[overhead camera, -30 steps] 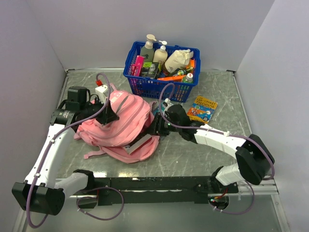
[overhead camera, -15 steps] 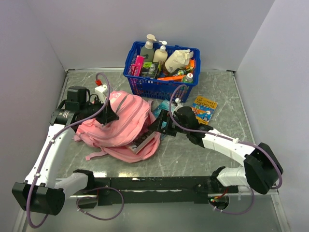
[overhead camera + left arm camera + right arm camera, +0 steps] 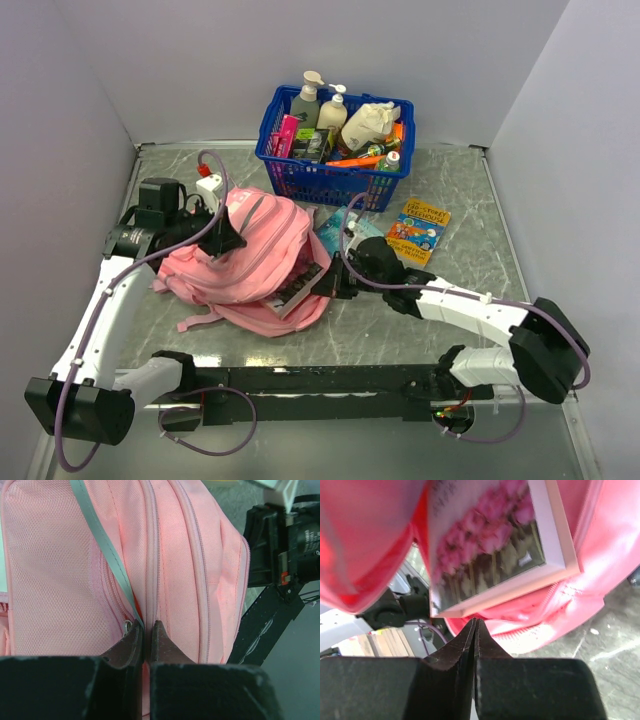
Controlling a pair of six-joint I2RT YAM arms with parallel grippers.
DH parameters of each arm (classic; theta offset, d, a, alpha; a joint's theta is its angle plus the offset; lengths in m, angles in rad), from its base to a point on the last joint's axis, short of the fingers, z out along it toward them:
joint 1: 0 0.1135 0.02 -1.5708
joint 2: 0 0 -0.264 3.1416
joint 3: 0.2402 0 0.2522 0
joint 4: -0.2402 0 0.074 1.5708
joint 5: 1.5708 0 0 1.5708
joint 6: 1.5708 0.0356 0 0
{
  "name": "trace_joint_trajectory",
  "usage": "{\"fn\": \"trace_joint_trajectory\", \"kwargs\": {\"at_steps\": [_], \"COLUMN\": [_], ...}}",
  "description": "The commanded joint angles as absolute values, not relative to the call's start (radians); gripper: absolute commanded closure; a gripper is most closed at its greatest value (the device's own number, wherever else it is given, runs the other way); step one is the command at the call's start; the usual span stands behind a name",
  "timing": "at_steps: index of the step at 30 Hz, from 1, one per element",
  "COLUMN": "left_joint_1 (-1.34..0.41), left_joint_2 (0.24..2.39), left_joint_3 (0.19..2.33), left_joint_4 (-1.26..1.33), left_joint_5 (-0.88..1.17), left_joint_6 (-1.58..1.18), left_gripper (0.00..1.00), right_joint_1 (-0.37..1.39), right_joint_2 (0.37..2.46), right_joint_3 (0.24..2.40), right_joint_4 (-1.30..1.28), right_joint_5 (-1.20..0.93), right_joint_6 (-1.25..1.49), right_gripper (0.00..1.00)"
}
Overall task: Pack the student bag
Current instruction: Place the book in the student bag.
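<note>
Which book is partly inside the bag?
The pink-flower book, sticking out of the open bag; the yellow-and-blue book lies flat on the table, clear of it.

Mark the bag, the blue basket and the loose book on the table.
bag (image 3: 268, 243), top view, pink front panel.
basket (image 3: 300, 181), top view, front wall.
loose book (image 3: 420, 226), top view, cover.

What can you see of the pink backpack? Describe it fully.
The backpack is soft pink fabric with zipped pockets, a mesh panel, a grey strip and loose straps. It lies slumped on the table, before the blue basket. The left gripper pinches a seam on top; a flower-covered book pokes from its open side.
</note>
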State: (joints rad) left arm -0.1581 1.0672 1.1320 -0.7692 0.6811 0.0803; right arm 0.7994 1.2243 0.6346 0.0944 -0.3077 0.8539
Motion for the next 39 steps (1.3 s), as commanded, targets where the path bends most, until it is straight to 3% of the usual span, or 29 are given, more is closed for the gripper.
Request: {"fn": "trace_joint_trajectory", "kwargs": {"at_steps": [1,13,28,31,33,34,36,38,39], "left_joint_1": [-0.161,-0.161,-0.160,-0.161,-0.160,-0.160,-0.160,-0.158,-0.156], "left_joint_2": [1.046,1.054,1.055,1.051,1.051,1.051,1.049,1.045,1.045], "left_joint_3": [1.244,1.267,1.238,1.253,1.259,1.264,1.284,1.310,1.319], "left_joint_4": [-0.626,-0.638,-0.635,-0.649,-0.655,-0.661,-0.683,-0.696,-0.713], "left_joint_5": [0.798,0.839,0.877,0.871,0.874,0.877,0.884,0.877,0.876], "left_joint_6": [0.060,0.051,0.060,0.074,0.075,0.080,0.087,0.101,0.107], "left_gripper": [0.99,0.99,0.99,0.99,0.99,0.99,0.99,0.99,0.99], "right_joint_1": [0.821,0.871,0.911,0.917,0.916,0.916,0.911,0.904,0.888], "right_joint_2": [1.284,1.604,1.743,1.781,1.819,1.850,1.852,1.787,1.758], "right_joint_3": [0.661,0.911,1.121,1.158,1.195,1.239,1.232,1.134,1.103], "right_joint_4": [0.144,0.316,0.393,0.342,0.210,0.125,0.057,0.064,0.071], "right_joint_5": [-0.314,-0.330,-0.405,-0.423,-0.451,-0.439,-0.401,-0.359,-0.351], "right_joint_6": [0.836,0.902,0.891,0.867,0.842,0.825,0.801,0.796,0.790], "right_gripper": [0.96,0.99,0.91,0.85,0.65,0.45,0.37,0.16,0.00]}}
